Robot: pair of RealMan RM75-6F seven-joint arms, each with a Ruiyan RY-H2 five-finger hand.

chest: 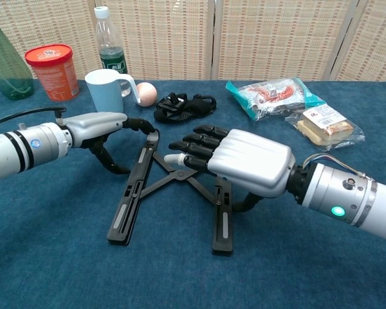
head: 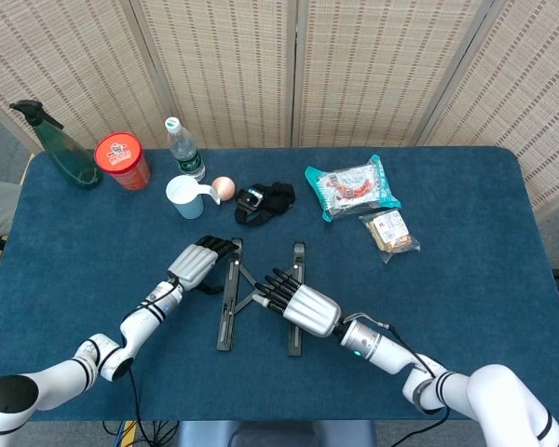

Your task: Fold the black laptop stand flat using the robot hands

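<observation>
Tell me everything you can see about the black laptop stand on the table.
The black laptop stand lies low on the blue table, near the front middle. It looks like matte black metal or plastic: two long side rails joined by thin crossed struts in an X, each rail with grey pads. The rails sit apart, closer at the far end, so it is not yet folded flat. The left hand has fingertips at the far end of the left rail; the right hand covers the right rail, thumb beside it.
</observation>
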